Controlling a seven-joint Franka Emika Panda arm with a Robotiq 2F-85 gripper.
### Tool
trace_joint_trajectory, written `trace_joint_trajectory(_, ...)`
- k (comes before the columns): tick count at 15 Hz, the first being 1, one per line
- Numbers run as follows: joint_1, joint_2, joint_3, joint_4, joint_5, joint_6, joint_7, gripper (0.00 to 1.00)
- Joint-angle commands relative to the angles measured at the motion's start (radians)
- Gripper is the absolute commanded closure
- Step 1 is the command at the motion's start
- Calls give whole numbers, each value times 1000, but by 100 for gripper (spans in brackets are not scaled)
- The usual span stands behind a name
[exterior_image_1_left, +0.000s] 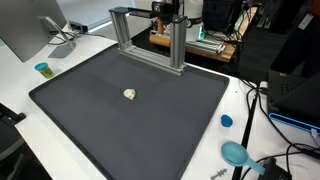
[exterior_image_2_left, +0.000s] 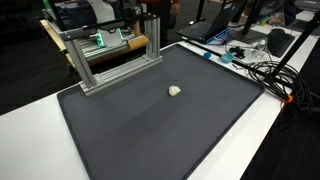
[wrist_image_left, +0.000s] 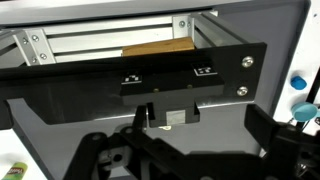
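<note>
At the far edge of the mat (exterior_image_1_left: 80, 115), by the metal frame (exterior_image_1_left: 179, 45), the gripper (wrist_image_left: 190, 155) is held spread and empty, while a white lump (exterior_image_1_left: 130, 94) is seen mid-mat, apart from every edge.

A white tabletop (exterior_image_2_left: 25, 130) carries a large dark grey rectangular mat (exterior_image_1_left: 130, 130). Behind it stand a silver aluminium-profile frame (exterior_image_1_left: 178, 45), a grey computer monitor (exterior_image_1_left: 25, 30) and tangled black cables (exterior_image_2_left: 265, 70).

Pincer (wrist_image_left: 186, 152) dark and cropped at the wrist view's lower edge; pale lump (exterior_image_1_left: 130, 94) too small to identify
</note>
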Motion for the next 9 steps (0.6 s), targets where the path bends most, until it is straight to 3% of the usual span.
trace_joint_trajectory(1, -2, 60, -17, 48, -18, 26, -49, 0)
trace_joint_trajectory(9, -50, 113, 37, 54, -67, 52, 41, 0)
